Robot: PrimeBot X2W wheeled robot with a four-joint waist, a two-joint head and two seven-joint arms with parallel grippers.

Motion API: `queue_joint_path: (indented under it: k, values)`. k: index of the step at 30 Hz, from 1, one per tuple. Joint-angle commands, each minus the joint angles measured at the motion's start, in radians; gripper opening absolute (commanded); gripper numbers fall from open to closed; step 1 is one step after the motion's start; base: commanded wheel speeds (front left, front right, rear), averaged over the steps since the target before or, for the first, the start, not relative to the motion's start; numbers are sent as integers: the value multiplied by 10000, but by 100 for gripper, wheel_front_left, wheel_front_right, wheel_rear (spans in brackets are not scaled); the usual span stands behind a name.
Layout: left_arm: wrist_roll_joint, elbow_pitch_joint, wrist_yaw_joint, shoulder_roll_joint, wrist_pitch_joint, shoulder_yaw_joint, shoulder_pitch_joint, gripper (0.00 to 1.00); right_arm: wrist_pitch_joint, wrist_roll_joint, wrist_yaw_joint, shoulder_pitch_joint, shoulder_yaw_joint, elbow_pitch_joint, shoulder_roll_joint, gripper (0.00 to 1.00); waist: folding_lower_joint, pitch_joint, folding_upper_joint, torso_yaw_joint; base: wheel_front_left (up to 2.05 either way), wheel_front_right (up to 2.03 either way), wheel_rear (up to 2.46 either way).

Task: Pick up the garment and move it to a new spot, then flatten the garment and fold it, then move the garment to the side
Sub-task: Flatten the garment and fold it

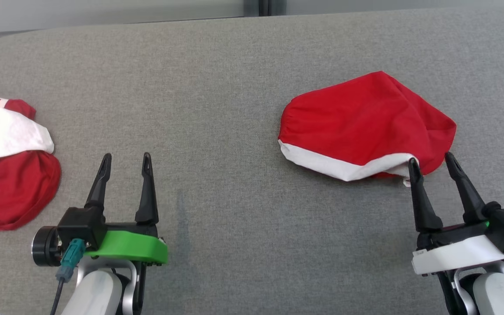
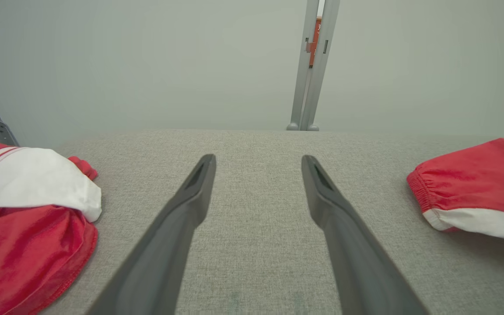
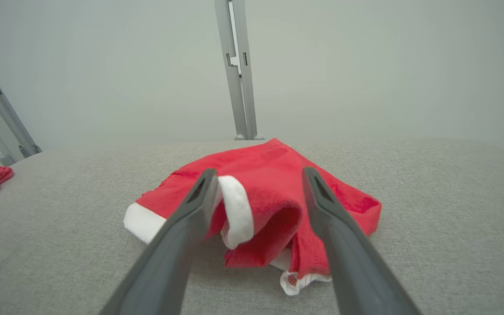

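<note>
A red garment with a white band [image 1: 365, 124] lies crumpled on the grey table at the right. My right gripper [image 1: 430, 159] stands open at its near right corner, the fingers either side of a raised fold of red and white cloth [image 3: 256, 214]. Whether the fingertips touch the cloth I cannot tell. My left gripper [image 1: 126, 157] is open over bare table at the lower left, nothing between its fingers [image 2: 258, 162]. The garment's elastic edge [image 2: 470, 192] shows at the right of the left wrist view.
A second red and white garment [image 1: 9, 162] lies bunched at the table's left edge, close to my left gripper, seen too in the left wrist view [image 2: 29, 218]. The grey padded table [image 1: 217, 109] stretches wide between the two. A grey post [image 3: 239, 70] stands behind the far edge.
</note>
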Motion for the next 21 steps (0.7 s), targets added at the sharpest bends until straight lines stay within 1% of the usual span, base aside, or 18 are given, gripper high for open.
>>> queue_joint_path:
  k: [1, 6, 18, 21]
  values:
    - [-76, -49, 84, 105, -15, 52, 157, 100, 14, 72, 1, 135, -111, -163, 48, 100, 0, -220, -1, -77, 0, 0, 0]
    - [-55, -181, 151, 243, 114, -6, 452, 100, 270, 309, 1, 348, -296, -300, 14, 100, 0, -446, -1, -79, 0, 0, 0]
    - [-127, -433, 250, 370, 240, -38, 715, 100, 278, 570, 1, 391, -295, -202, 27, 100, 0, -506, -1, -54, 0, 0, 0]
    - [-34, -492, 209, 393, 288, -147, 624, 100, 279, 598, 1, 314, -281, -197, 5, 100, 0, -457, -1, -57, 0, 0, 0]
